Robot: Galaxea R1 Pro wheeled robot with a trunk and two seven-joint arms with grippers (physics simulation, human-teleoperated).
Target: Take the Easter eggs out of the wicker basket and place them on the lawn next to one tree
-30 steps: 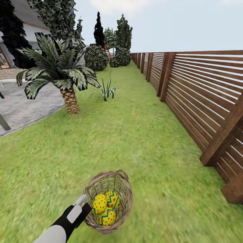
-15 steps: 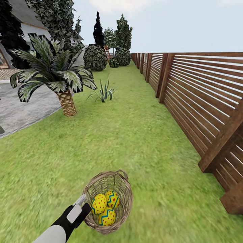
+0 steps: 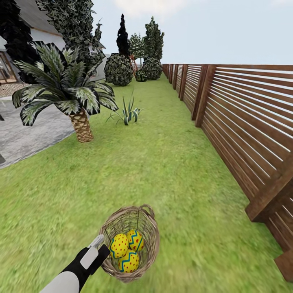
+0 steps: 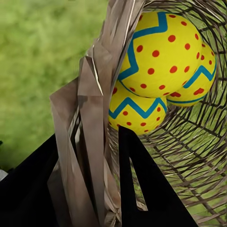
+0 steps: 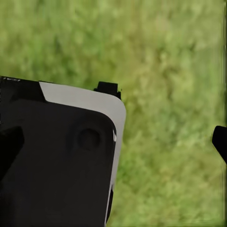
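Head view: left gripper (image 3: 99, 244) clamps wicker basket (image 3: 148, 232) rim, bottom centre; three Easter eggs (image 3: 127, 248) inside; lawn (image 3: 162, 162) around.
Left wrist view: fingers (image 4: 142, 189) straddle the rim; eggs upper right.
Right wrist view: right gripper's state cannot be told; grass behind.

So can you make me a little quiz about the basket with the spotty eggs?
1. How many Easter eggs lie in the wicker basket?
2. True or false: the left gripper's fingers clamp the basket's rim.
3. Which stands on the lawn at the robot's right: A) wooden fence, B) palm, C) patio?

Key: 1. Three. 2. True, one finger inside and one outside. 3. A.
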